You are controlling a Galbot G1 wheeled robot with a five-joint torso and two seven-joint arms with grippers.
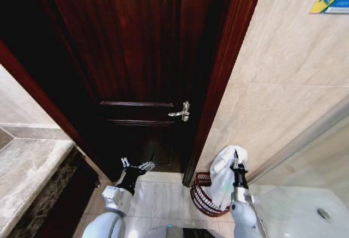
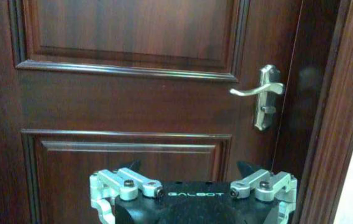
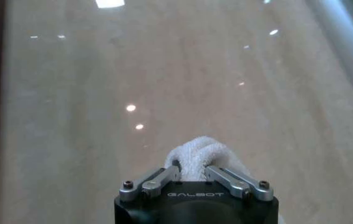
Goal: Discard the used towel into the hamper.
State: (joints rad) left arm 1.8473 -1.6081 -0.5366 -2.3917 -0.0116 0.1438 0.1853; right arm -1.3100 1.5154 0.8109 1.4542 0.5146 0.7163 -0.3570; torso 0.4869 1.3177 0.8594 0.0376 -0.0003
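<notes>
Right gripper [image 1: 236, 165], pinching the towel [image 1: 224, 177], holds it hanging straight above the hamper [image 1: 203, 197]; left gripper [image 1: 137, 165] spread, idle by the door [image 1: 136, 47].

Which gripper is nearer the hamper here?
The right gripper: it holds the towel directly above the hamper. The left gripper, jaws open, sits off to the hamper's side, facing the door.

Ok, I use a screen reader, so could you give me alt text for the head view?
The right gripper holds a white towel above the hamper by the tiled wall. The left gripper hangs open before a dark wooden door.
</notes>
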